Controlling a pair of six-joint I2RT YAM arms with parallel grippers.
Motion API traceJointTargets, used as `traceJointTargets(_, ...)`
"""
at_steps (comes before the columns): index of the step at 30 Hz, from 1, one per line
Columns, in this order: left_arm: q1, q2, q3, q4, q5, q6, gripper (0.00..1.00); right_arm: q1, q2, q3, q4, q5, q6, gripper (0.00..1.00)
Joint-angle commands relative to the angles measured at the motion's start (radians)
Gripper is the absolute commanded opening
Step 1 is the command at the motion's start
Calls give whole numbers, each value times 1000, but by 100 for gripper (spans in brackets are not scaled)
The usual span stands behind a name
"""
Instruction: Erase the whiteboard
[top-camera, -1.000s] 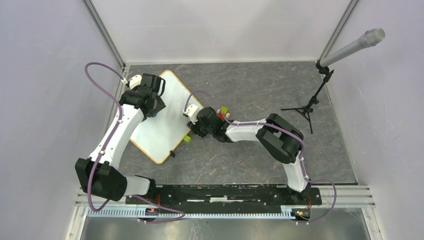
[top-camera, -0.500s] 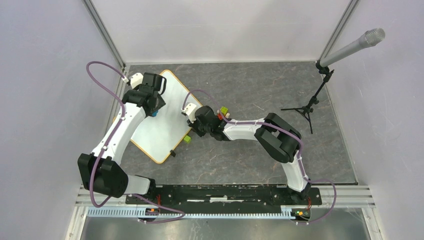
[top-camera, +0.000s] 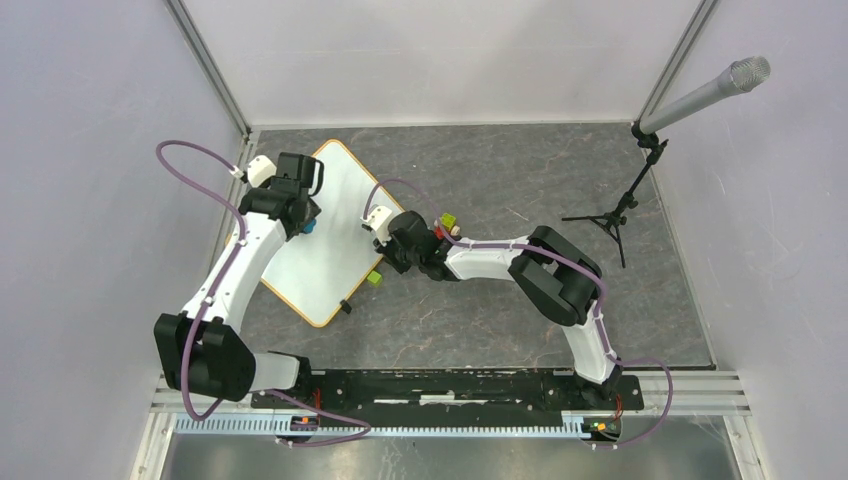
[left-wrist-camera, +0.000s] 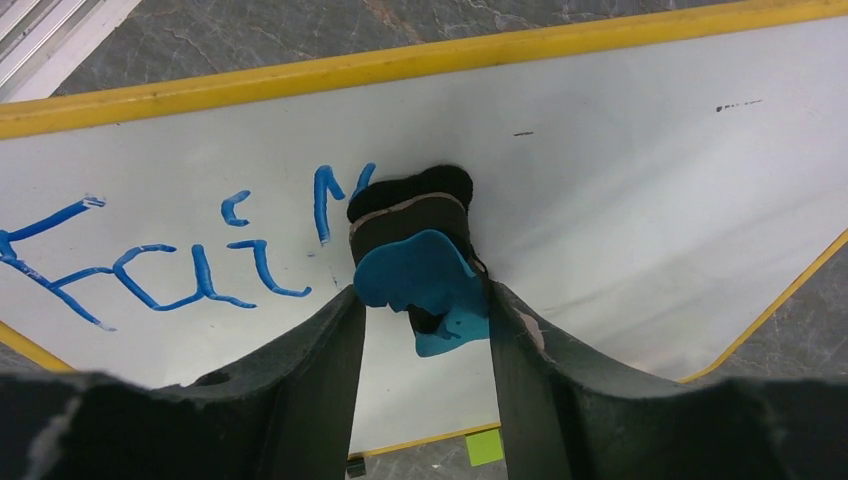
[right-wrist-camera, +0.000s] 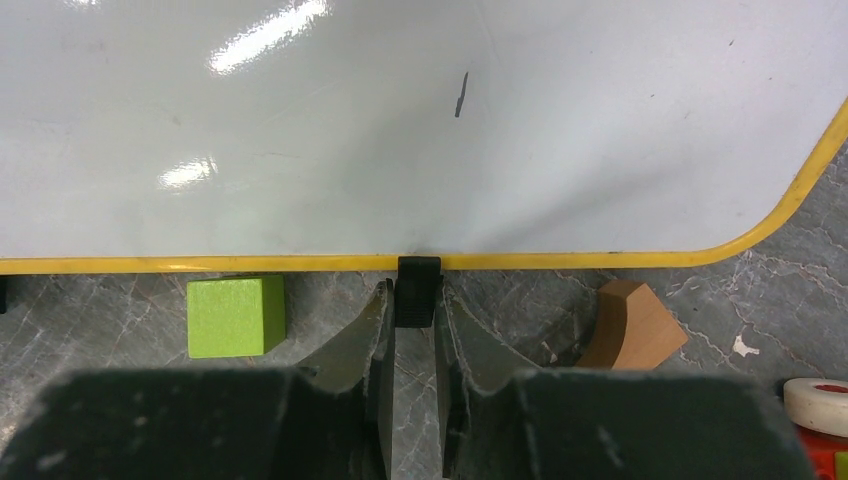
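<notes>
left jaws clamp blue-black eraser (left-wrist-camera: 410, 250) | eraser on whiteboard (left-wrist-camera: 620, 200) (yellow rim) | blue writing (left-wrist-camera: 180, 265) beside it

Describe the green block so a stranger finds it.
Find the whiteboard on the grey table and follow its yellow rim to the black clip the right tool pinches. In the right wrist view the green block sits left of that clip, off the board: a bright cube, unlike the curved wooden piece opposite.
</notes>
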Motion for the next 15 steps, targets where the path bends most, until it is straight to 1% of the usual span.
traceJointTargets(1, 6, -20, -2, 43, -51, -60, 54, -1, 25, 46, 3, 26, -16, 0)
traceJointTargets(6, 6, -13, -11, 43, -62, -66, 44, -1, 26, 49, -5, 32, -16, 0)
traceJointTargets(12, 9, -26, -18, 43, -110, -41, 42, 0, 29, 54, -14, 31, -16, 0)
traceJointTargets(15, 30, -30, -16, 34, -116, -14, 41, -1, 34, 56, -20, 40, -16, 0)
